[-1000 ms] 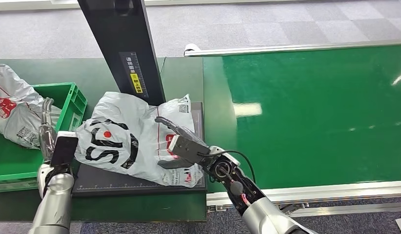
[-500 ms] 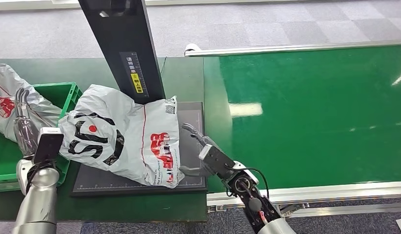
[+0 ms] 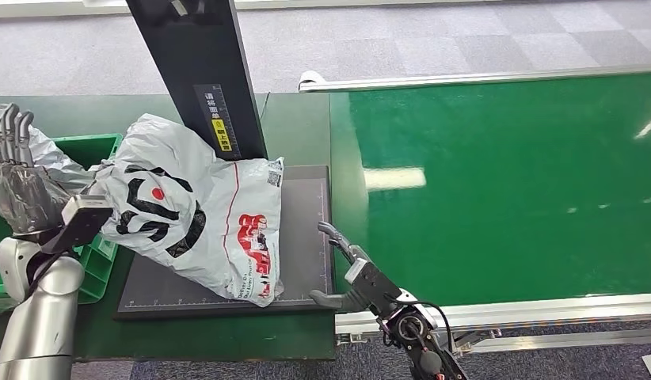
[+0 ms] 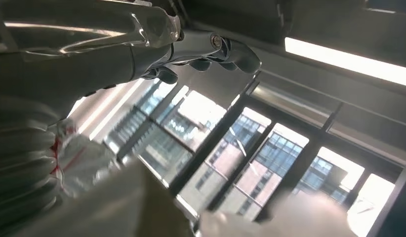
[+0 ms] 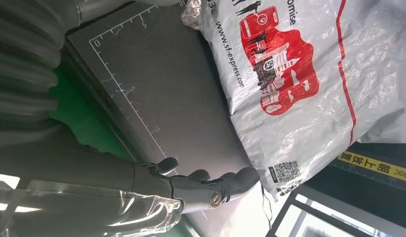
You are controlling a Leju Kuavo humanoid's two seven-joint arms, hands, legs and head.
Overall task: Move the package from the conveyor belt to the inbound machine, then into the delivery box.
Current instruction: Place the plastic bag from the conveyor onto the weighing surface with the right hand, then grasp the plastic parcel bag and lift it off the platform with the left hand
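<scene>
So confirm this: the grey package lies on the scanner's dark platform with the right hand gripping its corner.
Wrong on the hand. The package does lie on the dark platform, but the right hand is open and apart from it, as the head view shows.

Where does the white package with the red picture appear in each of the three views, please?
Head view: the package lies left of centre, partly on the dark scale plate, its left end by the left hand.
Left wrist view: blurred white plastic with red marks is close to the camera; I cannot tell if it is this package.
Right wrist view: the package is at the upper right.
Shared landmark: the plate's ruler marks.
</scene>
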